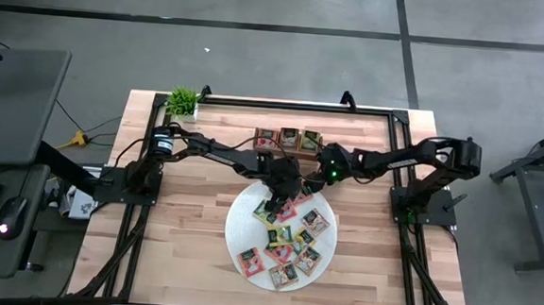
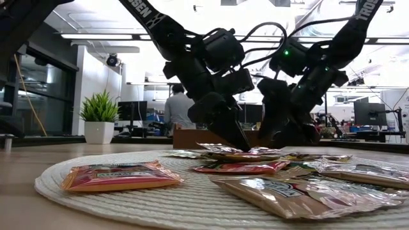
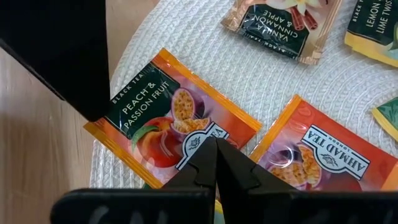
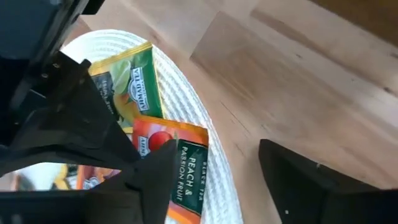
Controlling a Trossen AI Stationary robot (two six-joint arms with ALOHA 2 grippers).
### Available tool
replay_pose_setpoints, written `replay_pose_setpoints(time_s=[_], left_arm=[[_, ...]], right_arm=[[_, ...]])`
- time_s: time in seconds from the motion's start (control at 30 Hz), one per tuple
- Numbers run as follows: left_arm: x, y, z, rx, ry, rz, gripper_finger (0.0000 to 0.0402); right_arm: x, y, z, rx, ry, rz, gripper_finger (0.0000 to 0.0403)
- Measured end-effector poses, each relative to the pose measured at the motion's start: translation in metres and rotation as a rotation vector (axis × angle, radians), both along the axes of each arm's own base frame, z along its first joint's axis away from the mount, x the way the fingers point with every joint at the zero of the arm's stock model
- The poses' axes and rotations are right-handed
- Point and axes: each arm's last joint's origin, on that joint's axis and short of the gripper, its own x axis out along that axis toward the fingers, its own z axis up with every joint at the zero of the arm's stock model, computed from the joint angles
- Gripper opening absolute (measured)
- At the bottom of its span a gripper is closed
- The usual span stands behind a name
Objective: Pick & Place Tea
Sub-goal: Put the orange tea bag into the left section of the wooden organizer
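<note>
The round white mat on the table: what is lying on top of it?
Many flat tea packets cover the white mat, some overlapping. Both grippers hang over its far edge and hide packets there.

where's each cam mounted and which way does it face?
High: overhead, straight down on the table, both arms and the white mat.
Low: table height, level across the mat into the room; both arms drop in.
Left wrist: over a peach tea packet; shut left gripper.
Right wrist: over the mat edge; open right gripper.
Both wrist views share that peach packet.
</note>
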Motion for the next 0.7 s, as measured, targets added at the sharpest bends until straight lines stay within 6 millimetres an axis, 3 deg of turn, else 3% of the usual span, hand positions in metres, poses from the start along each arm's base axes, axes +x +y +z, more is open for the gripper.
replay_pose_setpoints(time_s=[0.23,0.7], left_arm=[[-0.0001,0.0,-0.0006,0.011,-0.001,-0.015,0.0],[-0.0005,-0.0001,-0.001,0.005,0.0,-0.02,0.0]], right_arm=[[-0.0005,-0.0015,0.0003,0.053,-0.01,0.003,0.0251],[0.004,-0.0019,0.002,0.073,-0.064,0.003,0.0211]])
